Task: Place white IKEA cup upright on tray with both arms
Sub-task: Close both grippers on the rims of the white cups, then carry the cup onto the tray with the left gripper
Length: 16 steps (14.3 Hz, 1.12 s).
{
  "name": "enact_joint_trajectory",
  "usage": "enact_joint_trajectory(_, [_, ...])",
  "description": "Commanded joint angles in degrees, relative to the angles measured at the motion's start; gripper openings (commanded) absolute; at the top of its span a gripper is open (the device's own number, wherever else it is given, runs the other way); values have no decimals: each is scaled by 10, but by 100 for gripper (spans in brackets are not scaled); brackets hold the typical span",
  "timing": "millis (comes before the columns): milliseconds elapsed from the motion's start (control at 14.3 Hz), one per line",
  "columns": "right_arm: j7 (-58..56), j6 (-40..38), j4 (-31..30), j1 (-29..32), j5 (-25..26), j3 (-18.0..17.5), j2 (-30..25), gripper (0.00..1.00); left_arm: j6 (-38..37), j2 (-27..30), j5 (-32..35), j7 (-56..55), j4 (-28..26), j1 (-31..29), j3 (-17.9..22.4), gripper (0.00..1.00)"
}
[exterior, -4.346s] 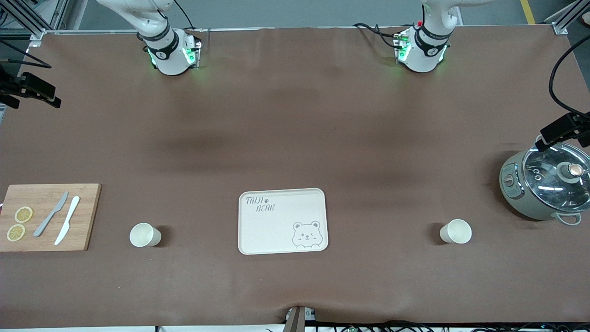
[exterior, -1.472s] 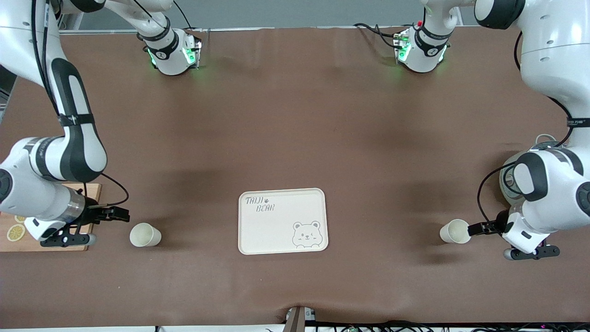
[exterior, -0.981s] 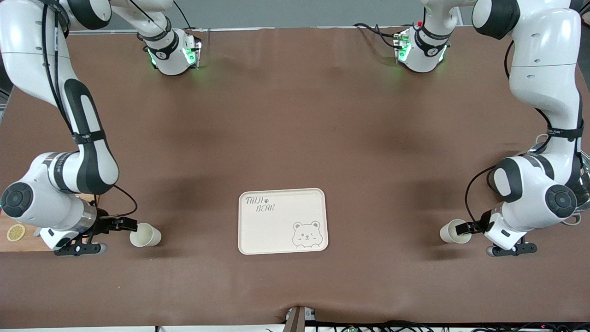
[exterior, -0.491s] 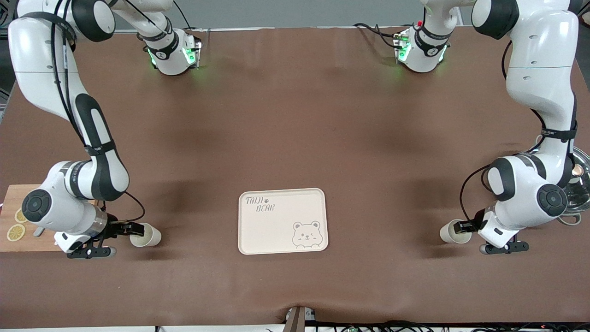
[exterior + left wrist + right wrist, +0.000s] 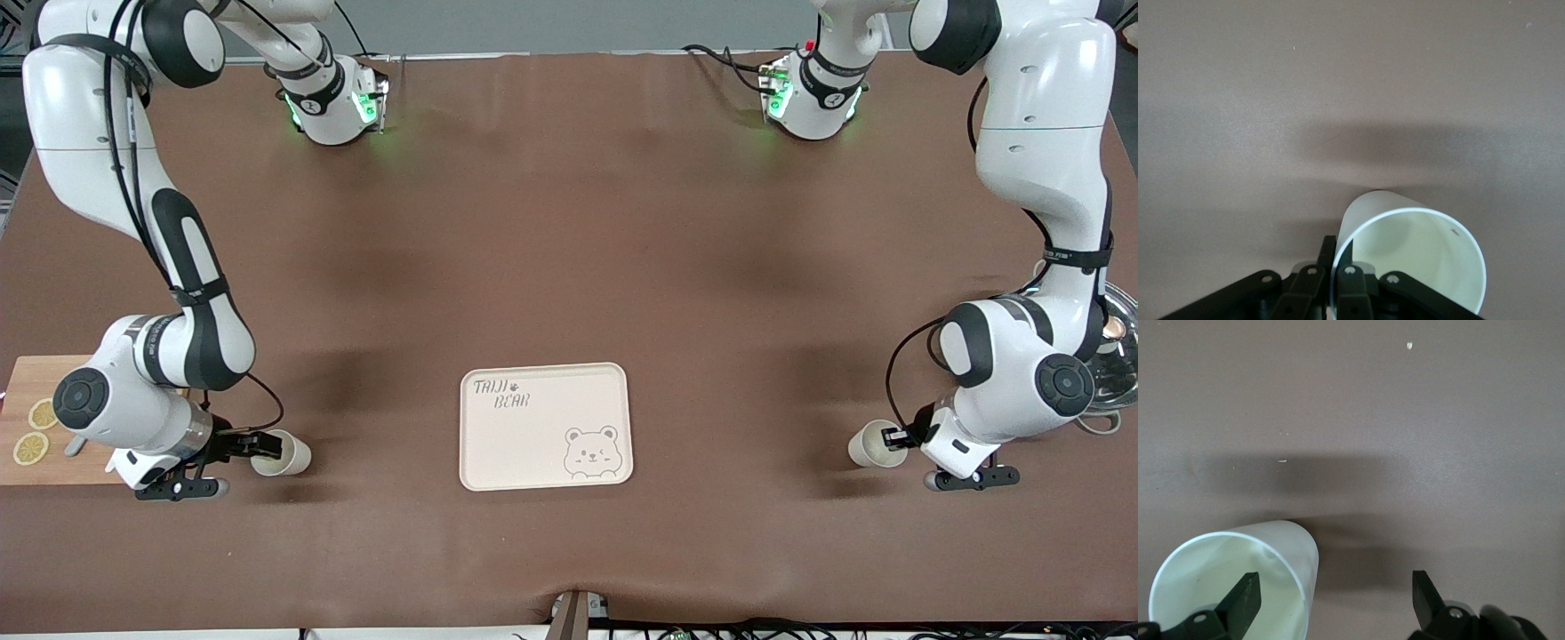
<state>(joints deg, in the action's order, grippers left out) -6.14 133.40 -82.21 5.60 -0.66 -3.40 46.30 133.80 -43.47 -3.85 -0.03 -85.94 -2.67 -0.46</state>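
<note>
Two white cups stand upright, one on each side of the cream "TAIJI BEAR" tray [image 5: 533, 444]. My left gripper [image 5: 892, 436] is at the mouth of the cup [image 5: 867, 447] toward the left arm's end. In the left wrist view, the gripper [image 5: 1338, 252] is shut on that cup's [image 5: 1418, 247] rim, one finger inside and one outside. My right gripper [image 5: 265, 442] is at the mouth of the other cup [image 5: 289, 455]. In the right wrist view, the gripper [image 5: 1335, 581] is open, with one finger inside the cup [image 5: 1275, 547] and one outside.
A wooden cutting board [image 5: 27, 382] with lemon slices [image 5: 31, 447] and a knife lies at the right arm's end, partly under the right arm. A grey pot with a glass lid [image 5: 1118, 356] stands at the left arm's end, mostly hidden by the left arm.
Both arms came down from the edges of the view and brought their grippers from above to the cups' mouths. The cups and the tray have not moved.
</note>
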Motion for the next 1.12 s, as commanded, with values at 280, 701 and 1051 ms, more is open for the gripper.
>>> enact_joint_trajectory(280, [6, -1, 15, -2, -1, 0, 12, 74, -39, 19, 4, -83, 44, 29, 0, 0])
enact_joint_trajectory(701, [7, -1, 15, -2, 0, 0, 13, 30, -92, 25, 5, -242, 88, 78, 0, 0])
enact_joint_trajectory(1051, [7, -1, 15, -2, 0, 0, 13, 5, -92, 28, 4, -402, 102, 151, -1, 0])
